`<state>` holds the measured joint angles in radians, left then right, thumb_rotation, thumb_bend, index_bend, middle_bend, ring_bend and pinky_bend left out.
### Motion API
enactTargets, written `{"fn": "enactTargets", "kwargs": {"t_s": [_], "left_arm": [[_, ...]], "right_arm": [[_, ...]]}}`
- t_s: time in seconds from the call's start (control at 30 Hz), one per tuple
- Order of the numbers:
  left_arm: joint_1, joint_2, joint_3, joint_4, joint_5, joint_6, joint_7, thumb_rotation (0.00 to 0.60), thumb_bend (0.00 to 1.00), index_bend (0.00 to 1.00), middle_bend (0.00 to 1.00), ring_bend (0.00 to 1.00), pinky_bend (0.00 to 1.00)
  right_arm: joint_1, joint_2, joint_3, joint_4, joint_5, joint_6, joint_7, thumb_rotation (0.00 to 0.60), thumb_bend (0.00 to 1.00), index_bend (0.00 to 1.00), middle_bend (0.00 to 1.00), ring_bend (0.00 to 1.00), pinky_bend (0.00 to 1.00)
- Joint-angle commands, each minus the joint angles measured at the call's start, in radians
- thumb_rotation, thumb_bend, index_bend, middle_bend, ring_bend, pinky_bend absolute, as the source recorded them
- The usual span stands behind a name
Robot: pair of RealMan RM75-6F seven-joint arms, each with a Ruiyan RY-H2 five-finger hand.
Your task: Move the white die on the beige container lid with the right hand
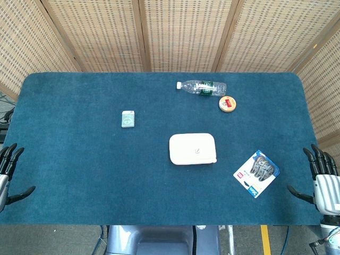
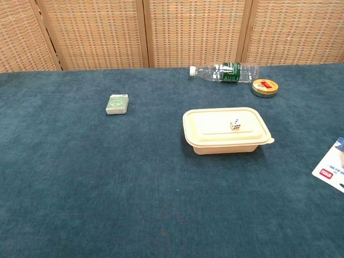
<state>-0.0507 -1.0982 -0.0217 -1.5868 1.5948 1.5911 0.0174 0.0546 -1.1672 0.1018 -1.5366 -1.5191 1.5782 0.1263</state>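
- On the table (image 1: 79, 175), near centre: beige container, lid (image 2: 226, 122) on, die (image 2: 235, 124) sitting on the lid, right of its middle.
- Die only clear in chest view; in head view it's a faint speck on the lid (image 1: 192, 148).
- Right robot hand (image 1: 321, 178) at the table's right edge, fingers spread, holding nothing, well apart from the die.
- Left robot hand (image 1: 8, 170) at the left edge, also spread, holding nothing.
- Step: looks like the start, reach not begun.
- Next: right hand needs to travel in over the card pack (image 1: 256, 173), come down on the lid, and pinch the small die precisely.
- Bottle (image 1: 202, 87), tin (image 1: 227, 103), green box (image 1: 127, 119) out of the way.
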Motion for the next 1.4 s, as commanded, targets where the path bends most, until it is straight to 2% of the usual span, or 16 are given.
{"fn": "enactTargets", "kwargs": {"t_s": [0.03,0.27,0.4,0.5,0.57,0.63,0.73,0.93,1.1,1.4], "left_arm": [[0.0,0.0,-0.001,0.0,-0.002,-0.001,-0.001,0.6,0.0,0.0,0.0,0.0,0.0],[-0.006,-0.001,-0.005,-0.004,-0.011,-0.012,0.003,0.6,0.0,0.0,0.0,0.0,0.0],[-0.01,-0.004,-0.011,-0.003,-0.018,-0.018,0.013,0.6,0.0,0.0,0.0,0.0,0.0],[-0.017,-0.009,-0.014,-0.004,-0.028,-0.034,0.025,0.6,0.0,0.0,0.0,0.0,0.0],[-0.024,-0.012,-0.02,-0.007,-0.037,-0.044,0.036,0.6,0.0,0.0,0.0,0.0,0.0],[-0.03,-0.015,-0.025,-0.007,-0.046,-0.053,0.046,0.6,0.0,0.0,0.0,0.0,0.0],[-0.036,-0.021,-0.031,-0.004,-0.063,-0.067,0.058,0.6,0.0,0.0,0.0,0.0,0.0],[-0.052,-0.029,-0.045,0.004,-0.109,-0.108,0.071,0.6,0.0,0.0,0.0,0.0,0.0],[-0.058,-0.027,-0.051,0.006,-0.13,-0.125,0.067,0.6,0.0,0.0,0.0,0.0,0.0],[-0.068,-0.021,-0.055,0.01,-0.15,-0.15,0.054,0.6,0.0,0.0,0.0,0.0,0.0]], "right_arm": [[0.0,0.001,-0.001,0.0,-0.001,-0.002,0.003,0.6,0.0,0.0,0.0,0.0,0.05],[0.021,0.005,-0.011,0.009,-0.024,-0.035,0.009,0.6,0.0,0.01,0.0,0.0,0.05],[0.09,0.017,0.011,0.038,-0.073,-0.081,0.035,0.6,0.0,0.11,0.0,0.0,0.05],[0.181,0.039,0.046,0.046,-0.109,-0.148,0.171,0.6,0.04,0.28,0.03,0.0,0.05],[0.259,0.052,0.072,0.061,-0.133,-0.208,0.311,0.6,0.15,0.38,0.08,0.0,0.05],[0.327,0.056,0.095,0.079,-0.138,-0.268,0.414,0.6,0.22,0.4,0.09,0.0,0.05],[0.41,0.064,0.116,0.1,-0.136,-0.364,0.469,0.6,0.24,0.41,0.09,0.0,0.05],[0.553,0.055,0.151,0.065,-0.058,-0.583,0.413,0.6,0.26,0.41,0.09,0.0,0.05],[0.64,0.0,0.168,0.047,0.04,-0.723,0.29,0.6,0.31,0.41,0.09,0.0,0.05],[0.733,-0.101,0.174,0.029,0.215,-0.832,0.025,0.6,0.31,0.41,0.09,0.0,0.05]]}}
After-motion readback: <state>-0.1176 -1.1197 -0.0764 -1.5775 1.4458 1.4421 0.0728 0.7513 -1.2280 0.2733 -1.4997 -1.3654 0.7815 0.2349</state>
